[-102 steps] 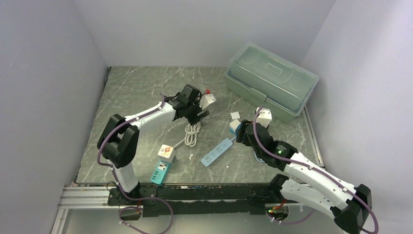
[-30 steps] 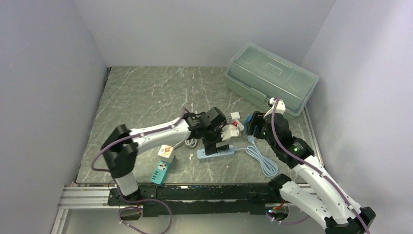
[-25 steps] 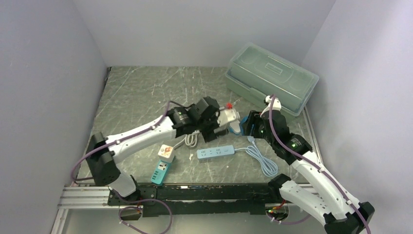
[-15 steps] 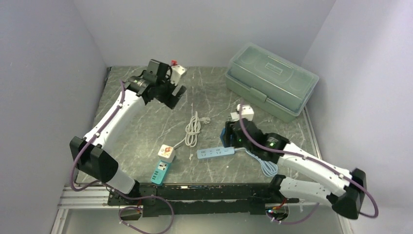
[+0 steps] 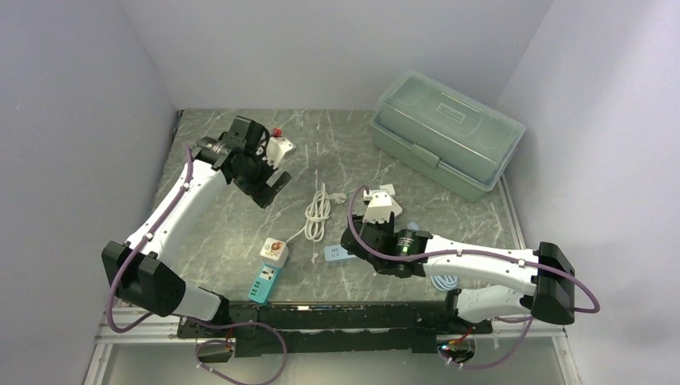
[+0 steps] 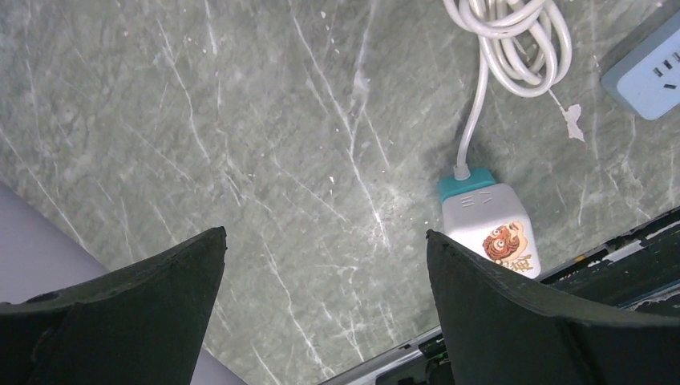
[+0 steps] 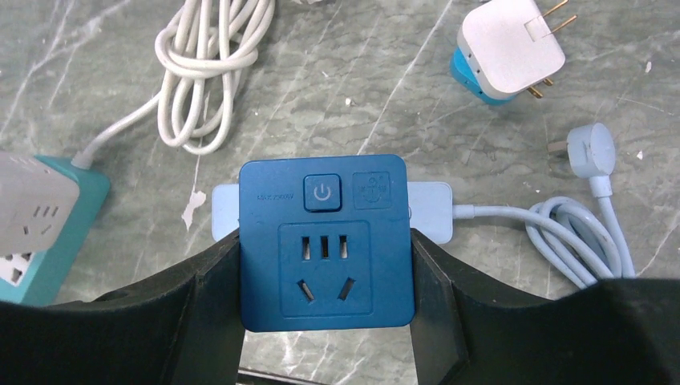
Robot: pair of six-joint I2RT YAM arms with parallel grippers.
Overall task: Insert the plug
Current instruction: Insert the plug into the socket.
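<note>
The left gripper [image 6: 325, 241] hangs with its jaws spread wide and nothing between them above the marble table [image 6: 240, 120], where a white-and-teal adapter [image 6: 487, 228] and a coiled white cord [image 6: 509, 40] lie. The right gripper [image 7: 325, 277] is clamped on the dark blue socket cube [image 7: 321, 233], which sits squarely over the pale blue power strip [image 7: 429, 210]. The cube is not seated in the strip.
</note>
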